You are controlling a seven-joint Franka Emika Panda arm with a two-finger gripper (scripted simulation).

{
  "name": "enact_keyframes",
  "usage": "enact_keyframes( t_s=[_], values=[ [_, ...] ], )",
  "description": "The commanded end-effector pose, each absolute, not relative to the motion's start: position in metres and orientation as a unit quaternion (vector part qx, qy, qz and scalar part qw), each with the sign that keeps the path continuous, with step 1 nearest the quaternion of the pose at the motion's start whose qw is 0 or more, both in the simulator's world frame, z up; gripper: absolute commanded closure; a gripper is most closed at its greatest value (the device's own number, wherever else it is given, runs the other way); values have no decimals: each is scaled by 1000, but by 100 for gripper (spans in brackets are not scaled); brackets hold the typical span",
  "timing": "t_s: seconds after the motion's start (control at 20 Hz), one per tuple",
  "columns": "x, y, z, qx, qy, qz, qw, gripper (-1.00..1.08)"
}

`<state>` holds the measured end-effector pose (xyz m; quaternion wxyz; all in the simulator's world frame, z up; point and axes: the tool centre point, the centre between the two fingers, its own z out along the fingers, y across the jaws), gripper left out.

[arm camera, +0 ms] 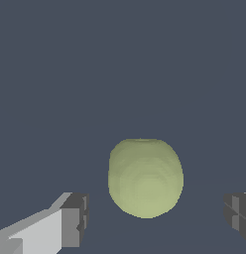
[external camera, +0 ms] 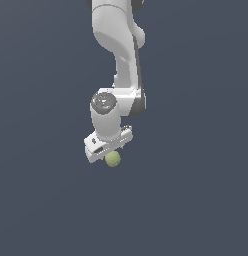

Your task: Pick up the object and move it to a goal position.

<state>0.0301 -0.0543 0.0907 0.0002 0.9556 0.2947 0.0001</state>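
Presently listed: olive ball (arm camera: 145, 177), white gripper (arm camera: 157, 221).
Spread wide, fingers (arm camera: 75, 218) flanking ball on either side, gaps showing, no contact; ball just beneath gripper (external camera: 108, 149) against plain slate-grey ground (external camera: 196, 200); nothing else nearby, nothing obstructing.

Claw (arm camera: 154, 218) spread wide, pointing downward

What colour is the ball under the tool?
Olive yellow-green, faintly mottled ball; the wrist view shows it best.
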Motion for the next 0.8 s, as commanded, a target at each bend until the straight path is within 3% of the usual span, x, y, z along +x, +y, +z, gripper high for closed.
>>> enact_keyframes(
  t_s=[0.0,0.65,0.7,0.75],
  values=[
    [30,-54,86,955,295,0,0,-92],
    [30,-54,42,955,297,0,0,-92],
    [30,-54,42,955,297,0,0,108],
    [30,-54,42,955,297,0,0,108]
  ],
)
